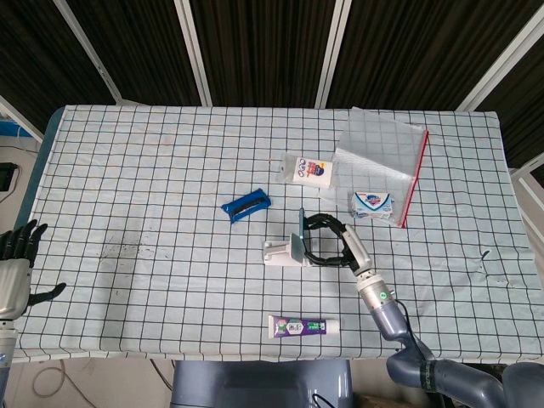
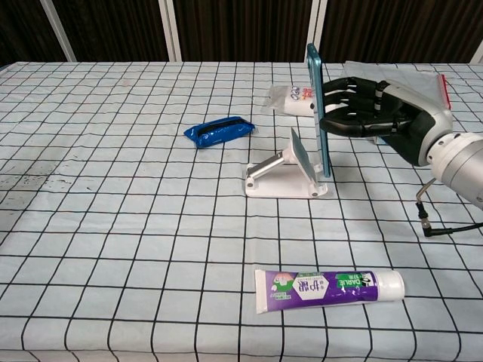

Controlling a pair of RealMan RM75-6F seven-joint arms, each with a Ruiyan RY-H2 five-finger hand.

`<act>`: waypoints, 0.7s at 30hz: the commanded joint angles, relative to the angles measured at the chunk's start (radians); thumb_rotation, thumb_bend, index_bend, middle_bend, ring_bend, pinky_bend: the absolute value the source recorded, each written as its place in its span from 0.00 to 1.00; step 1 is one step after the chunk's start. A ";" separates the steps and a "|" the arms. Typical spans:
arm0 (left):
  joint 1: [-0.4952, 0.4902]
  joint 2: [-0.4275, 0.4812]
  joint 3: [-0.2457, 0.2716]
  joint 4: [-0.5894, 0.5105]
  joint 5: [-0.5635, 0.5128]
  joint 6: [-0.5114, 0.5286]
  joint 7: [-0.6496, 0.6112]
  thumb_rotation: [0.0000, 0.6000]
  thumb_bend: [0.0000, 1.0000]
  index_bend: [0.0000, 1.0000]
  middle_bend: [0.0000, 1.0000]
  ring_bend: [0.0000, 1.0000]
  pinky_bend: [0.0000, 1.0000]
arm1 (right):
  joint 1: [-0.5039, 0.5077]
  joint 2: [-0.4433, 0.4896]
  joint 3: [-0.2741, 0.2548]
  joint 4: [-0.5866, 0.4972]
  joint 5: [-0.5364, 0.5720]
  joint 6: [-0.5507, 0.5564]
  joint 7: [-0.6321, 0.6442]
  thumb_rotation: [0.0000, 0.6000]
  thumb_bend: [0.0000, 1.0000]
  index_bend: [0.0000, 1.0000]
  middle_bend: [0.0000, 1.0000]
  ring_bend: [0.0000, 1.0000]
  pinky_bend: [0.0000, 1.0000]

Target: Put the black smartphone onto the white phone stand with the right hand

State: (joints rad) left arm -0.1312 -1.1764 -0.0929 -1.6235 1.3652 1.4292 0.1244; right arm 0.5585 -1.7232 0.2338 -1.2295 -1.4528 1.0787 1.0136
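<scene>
- The right hand (image 2: 377, 113) is gripping the black smartphone (image 2: 318, 113) on edge, fingers curled round its back, holding it nearly upright.
- The phone's lower end is hanging right at the sloped plate of the white phone stand (image 2: 290, 170); from the head view it is hard to tell whether they are touching.
- Judging by this, carrying is done; seating the phone against the plate and letting go are what is remaining.
- The left hand (image 1: 13, 263) is idling open at the table's left edge, well apart.
- Nearby things are leaving room: toothpaste tube (image 2: 330, 286) toward the front, blue packet (image 2: 219, 131) to the left, soap box (image 2: 308, 100) behind.
</scene>
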 commanded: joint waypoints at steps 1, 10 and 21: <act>0.000 0.000 0.000 0.000 0.000 0.001 0.000 1.00 0.00 0.00 0.00 0.00 0.00 | 0.004 -0.006 -0.001 0.008 0.000 0.001 0.003 1.00 0.48 0.51 0.55 0.33 0.21; 0.000 0.002 -0.002 -0.001 -0.004 0.000 -0.005 1.00 0.00 0.00 0.00 0.00 0.00 | 0.012 -0.032 -0.013 0.042 0.006 -0.002 0.018 1.00 0.48 0.51 0.55 0.33 0.21; 0.000 0.003 -0.002 -0.003 -0.007 -0.003 -0.009 1.00 0.00 0.00 0.00 0.00 0.00 | 0.022 -0.057 -0.015 0.087 0.018 -0.006 0.026 1.00 0.48 0.51 0.55 0.33 0.21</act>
State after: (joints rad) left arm -0.1314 -1.1732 -0.0946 -1.6260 1.3582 1.4259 0.1159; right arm 0.5797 -1.7789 0.2195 -1.1444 -1.4347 1.0730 1.0402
